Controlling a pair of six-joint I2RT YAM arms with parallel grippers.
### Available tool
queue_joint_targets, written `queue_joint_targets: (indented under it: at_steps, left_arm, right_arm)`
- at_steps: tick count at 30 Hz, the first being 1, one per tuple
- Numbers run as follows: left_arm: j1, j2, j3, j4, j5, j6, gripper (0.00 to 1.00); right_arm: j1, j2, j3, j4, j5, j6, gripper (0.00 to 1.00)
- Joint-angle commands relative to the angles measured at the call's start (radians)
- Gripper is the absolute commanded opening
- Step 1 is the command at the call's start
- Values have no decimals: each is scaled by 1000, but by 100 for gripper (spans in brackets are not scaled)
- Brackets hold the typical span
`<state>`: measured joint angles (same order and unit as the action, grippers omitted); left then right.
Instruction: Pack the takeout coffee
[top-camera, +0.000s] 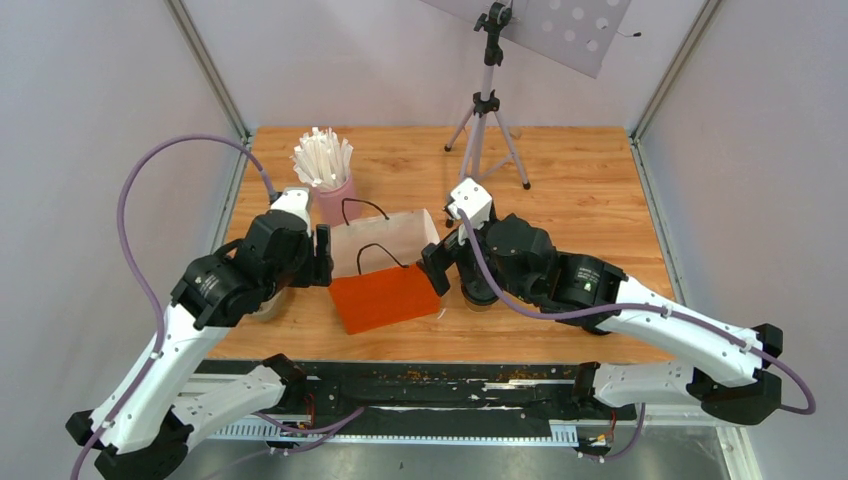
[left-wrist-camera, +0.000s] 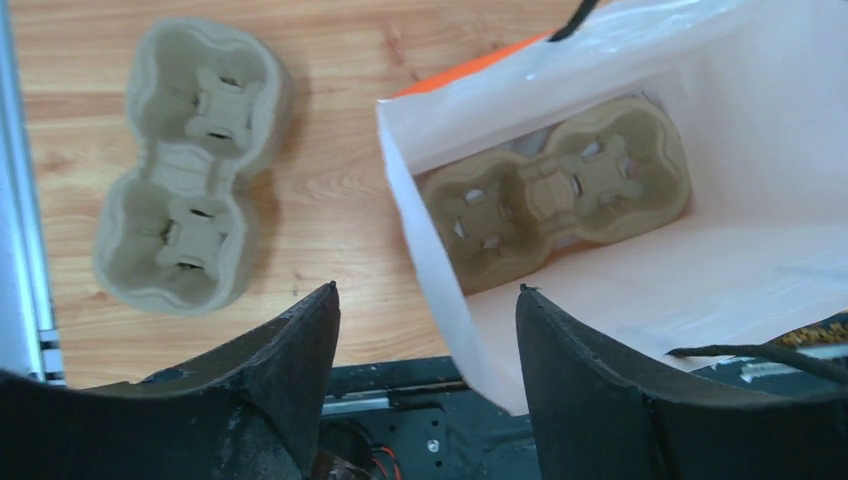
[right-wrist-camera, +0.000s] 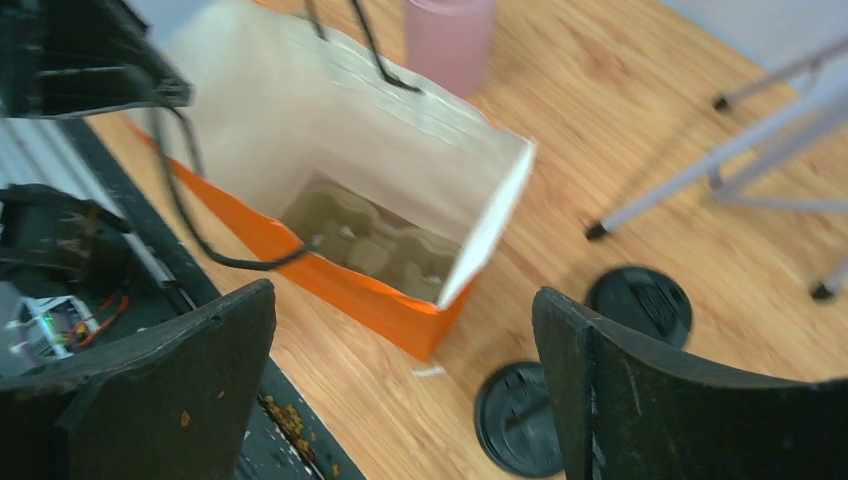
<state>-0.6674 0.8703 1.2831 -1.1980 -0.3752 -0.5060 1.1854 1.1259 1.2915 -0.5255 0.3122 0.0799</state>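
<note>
An orange paper bag (top-camera: 385, 295) with a white inside and black cord handles stands open at mid-table. A grey-brown pulp cup tray (left-wrist-camera: 555, 195) lies on its bottom. My left gripper (left-wrist-camera: 427, 290) is open at the bag's left end (top-camera: 325, 255), and the bag's white wall edge passes between its fingers without touching them. My right gripper (right-wrist-camera: 405, 290) is open and empty beside the bag's right end (top-camera: 437, 268). Two black round lids (right-wrist-camera: 640, 300) (right-wrist-camera: 515, 415) are by its right finger. At least one is on a cup; I cannot tell whether a cup is under the other.
A second pulp tray (left-wrist-camera: 190, 165) lies on the table left of the bag. A pink cup of white sticks (top-camera: 325, 180) stands behind the bag. A tripod (top-camera: 487, 120) stands at the back. The black base rail (top-camera: 420, 385) runs along the near edge.
</note>
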Motion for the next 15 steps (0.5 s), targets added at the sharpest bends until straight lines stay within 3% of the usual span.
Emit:
queue_joint_targets:
  at_steps: [1, 8, 15]
  left_arm:
    - [-3, 15, -3, 87, 101, -5, 69]
    - [-3, 72, 84, -6, 62, 11, 39]
    - [-4, 48, 14, 49, 33, 8, 20]
  right_arm:
    - [-5, -21, 76, -186, 181, 118, 100]
    - [-5, -103, 76, -304, 165, 341, 100]
    - [-5, -147, 51, -326, 113, 407, 100]
